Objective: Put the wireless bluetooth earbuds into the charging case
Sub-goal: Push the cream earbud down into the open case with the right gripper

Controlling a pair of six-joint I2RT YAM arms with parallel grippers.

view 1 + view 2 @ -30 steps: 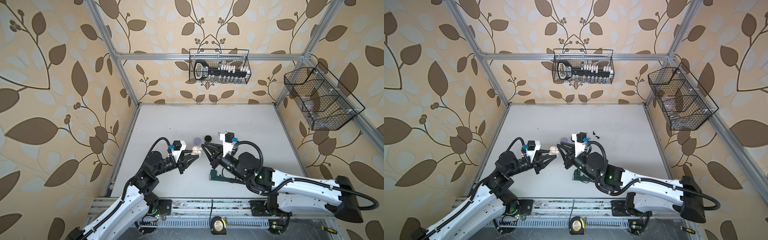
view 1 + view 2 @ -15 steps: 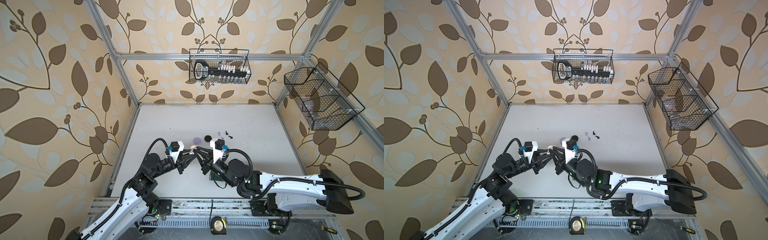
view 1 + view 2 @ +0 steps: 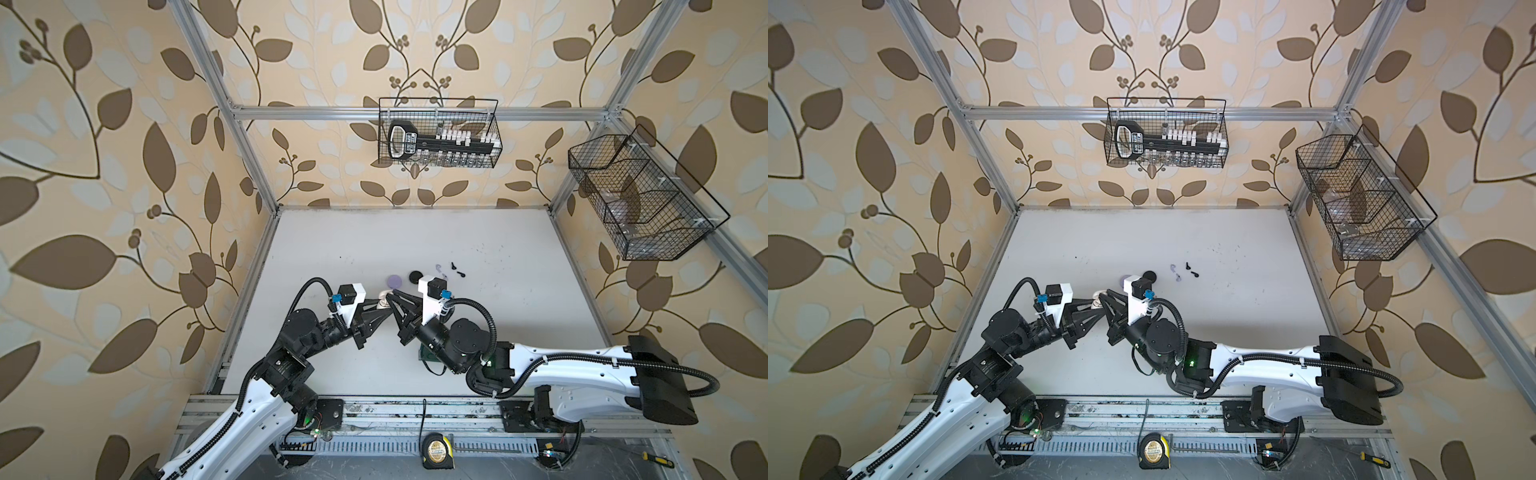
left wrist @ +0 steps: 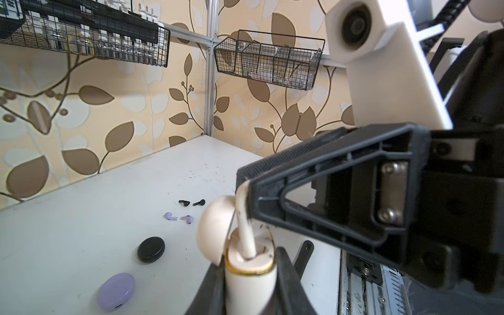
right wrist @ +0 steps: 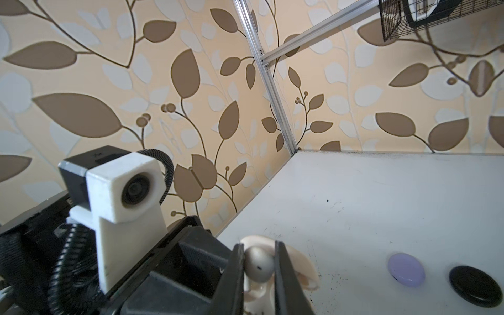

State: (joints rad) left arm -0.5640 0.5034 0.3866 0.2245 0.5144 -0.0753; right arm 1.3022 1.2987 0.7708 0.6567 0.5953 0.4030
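Observation:
My left gripper (image 4: 249,268) is shut on the body of a white charging case (image 4: 251,286), held upright with its lid (image 4: 215,229) swung open. My right gripper (image 5: 258,263) is shut on a white earbud (image 5: 257,261). The earbud's stem (image 4: 245,234) reaches down into the case's opening. In both top views the two grippers (image 3: 384,309) (image 3: 392,297) meet tip to tip at the case (image 3: 1096,297). Two lavender earbuds (image 4: 171,216) and two black earbuds (image 4: 184,202) lie loose on the table. A shut lavender case (image 4: 116,291) and a shut black case (image 4: 151,249) lie nearer.
A wire basket (image 3: 438,133) with tools hangs on the back wall, and another (image 3: 640,199) on the right wall. A green object (image 3: 426,355) lies under my right arm. A tape measure (image 3: 435,451) sits on the front rail.
My right gripper has swung left with the white earbud and now meets the open case held by my left gripper. The left arm has barely moved.

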